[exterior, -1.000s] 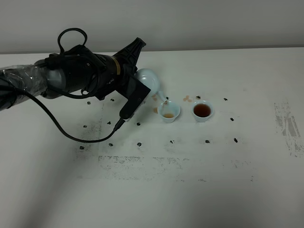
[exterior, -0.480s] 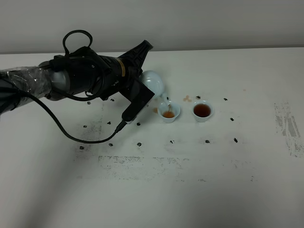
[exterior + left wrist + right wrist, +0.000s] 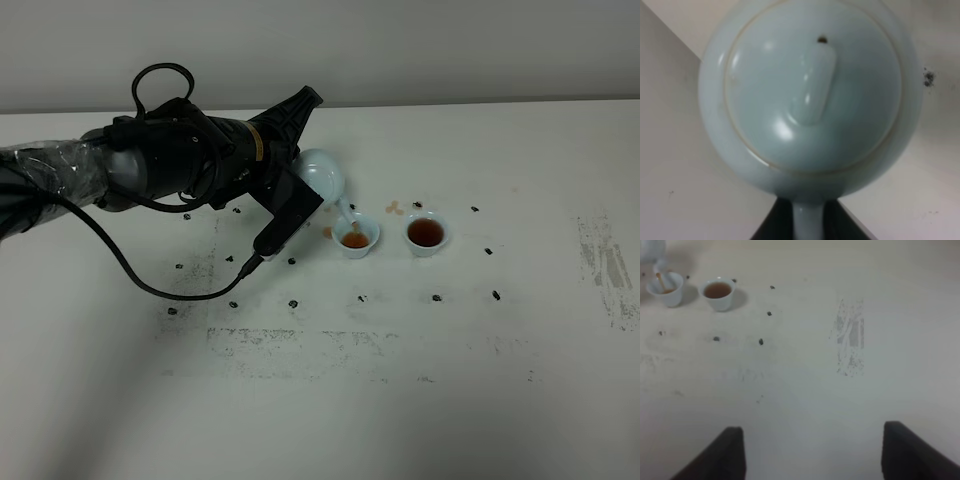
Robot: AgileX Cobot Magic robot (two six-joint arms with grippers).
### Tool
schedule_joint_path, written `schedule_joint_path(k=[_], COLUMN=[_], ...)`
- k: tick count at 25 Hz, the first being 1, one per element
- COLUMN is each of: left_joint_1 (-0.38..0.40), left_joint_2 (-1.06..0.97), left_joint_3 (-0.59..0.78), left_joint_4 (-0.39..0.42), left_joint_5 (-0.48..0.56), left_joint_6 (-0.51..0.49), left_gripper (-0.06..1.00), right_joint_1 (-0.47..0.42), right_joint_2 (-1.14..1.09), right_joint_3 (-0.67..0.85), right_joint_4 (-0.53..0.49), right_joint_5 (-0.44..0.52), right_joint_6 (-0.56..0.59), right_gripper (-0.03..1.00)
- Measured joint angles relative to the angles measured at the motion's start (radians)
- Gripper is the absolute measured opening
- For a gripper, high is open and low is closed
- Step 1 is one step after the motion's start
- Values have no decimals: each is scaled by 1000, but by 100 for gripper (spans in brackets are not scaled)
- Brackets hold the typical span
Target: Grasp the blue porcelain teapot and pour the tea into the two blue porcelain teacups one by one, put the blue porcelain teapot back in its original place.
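Your left tool [image 3: 809, 227] pinches teapot [image 3: 322, 175] handle, pot tipped so spout feeds cup nearest it [image 3: 356, 238]; farther cup [image 3: 426, 234] already full. Right tool [image 3: 812, 452] spread, idle.

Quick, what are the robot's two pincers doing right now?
Left pincer: shut on the blue teapot handle, pouring.
Right pincer: open, holding nothing.

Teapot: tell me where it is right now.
In the high view the teapot hangs tipped left of centre, gripped by the left gripper, its spout over the left cup, with the right cup beside that.
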Motion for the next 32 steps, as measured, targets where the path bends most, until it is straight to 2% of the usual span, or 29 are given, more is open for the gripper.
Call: schedule_joint_path(k=[22,32], left_joint_1=[0,0], left_joint_2=[0,0], left_joint_3=[0,0], left_joint_4=[0,24], left_joint_5=[0,0], left_joint_6=[3,4], left_gripper=[4,4], right_joint_1=[0,0], right_joint_2=[0,0], right_joint_3=[0,0], right_joint_4=[0,0], right_joint_5=[0,0], right_joint_6=[0,0], right_gripper=[56,56])
